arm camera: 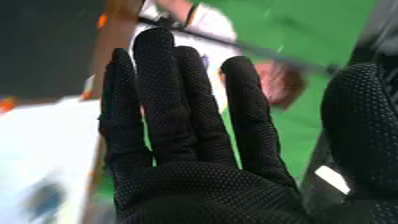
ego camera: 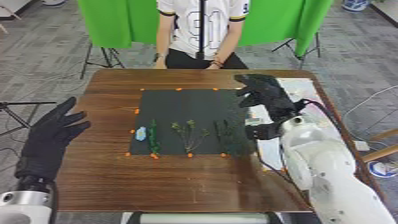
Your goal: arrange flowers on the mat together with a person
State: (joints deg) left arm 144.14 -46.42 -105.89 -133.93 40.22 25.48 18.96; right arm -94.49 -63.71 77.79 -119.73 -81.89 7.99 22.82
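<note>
Beyond the mat's far side, past the table, hangs a green curtain (ego camera: 111,22). The brown wooden table (ego camera: 98,185) extends around the dark mat (ego camera: 173,107). A white sheet (ego camera: 300,86) lies on the table along the mat's right side. My right hand (ego camera: 271,99) is at the mat's right side, blocking sight of its far right corner; my fingers are straight and spread, my thumb well apart from them, pinching nothing. My left hand (ego camera: 44,145) is left of the mat, fingers extended, thumb apart. On the mat's nearer half, from left to right, lie a leafy green stem (ego camera: 153,137), a branching sprig (ego camera: 188,137) and dark green foliage (ego camera: 222,131). Near the mat's left edge sits a pale blue flower-like piece (ego camera: 140,133). Small orange markers (ego camera: 154,156) dot the mat's border.
</note>
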